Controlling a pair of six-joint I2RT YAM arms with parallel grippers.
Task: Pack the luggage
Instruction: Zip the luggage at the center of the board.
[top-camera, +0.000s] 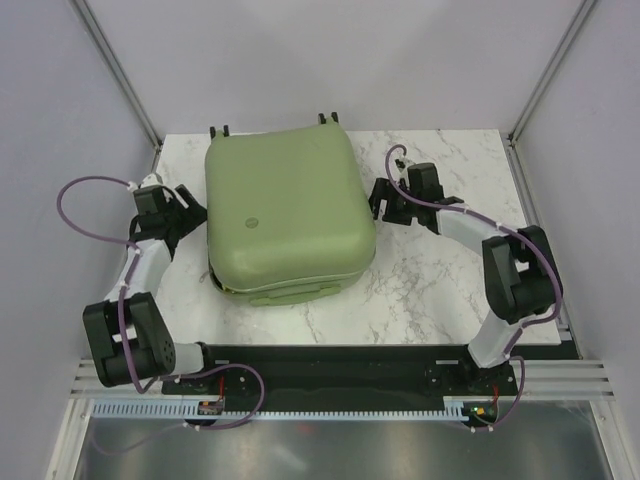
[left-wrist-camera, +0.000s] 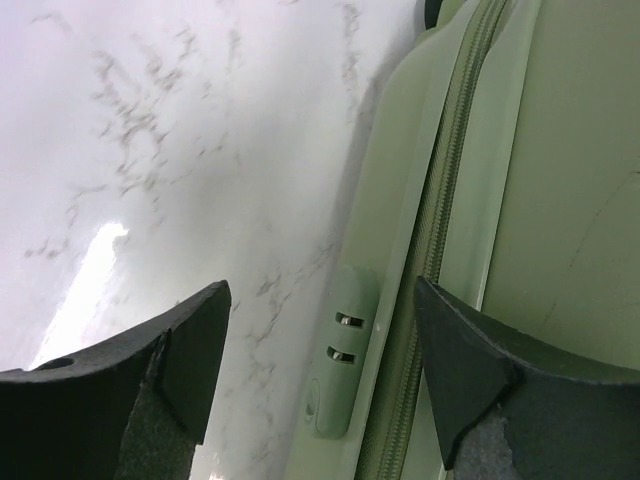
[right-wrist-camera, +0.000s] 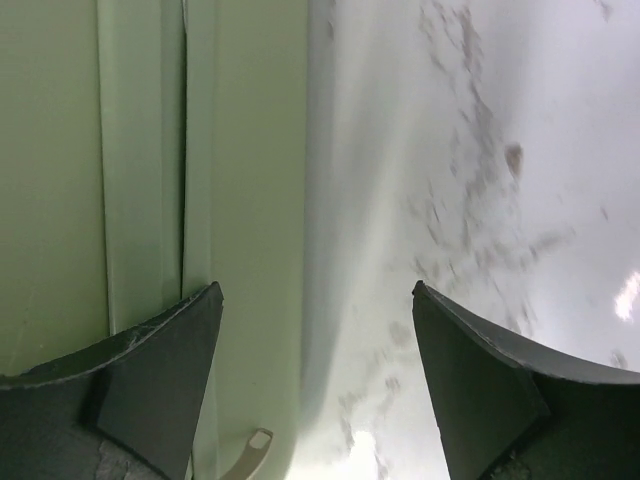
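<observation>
The luggage (top-camera: 288, 210), a pale sage-green hard-shell suitcase, lies flat and closed on the marble table, its wheels at the far edge and a small round logo on top. My left gripper (top-camera: 192, 212) is open right beside its left side. In the left wrist view the luggage (left-wrist-camera: 540, 180) shows its zipper seam and a small lock block (left-wrist-camera: 342, 350) between my spread fingers, one finger (left-wrist-camera: 470, 360) over the shell. My right gripper (top-camera: 384, 200) stands open at the right side of the luggage (right-wrist-camera: 120, 150), whose edge lies under the left finger (right-wrist-camera: 160, 370).
The white marble table (top-camera: 430, 270) shows bare on the near right and around the case. Grey walls with metal corner posts enclose the back and sides. A black mounting rail (top-camera: 340, 365) carries both arm bases along the near edge.
</observation>
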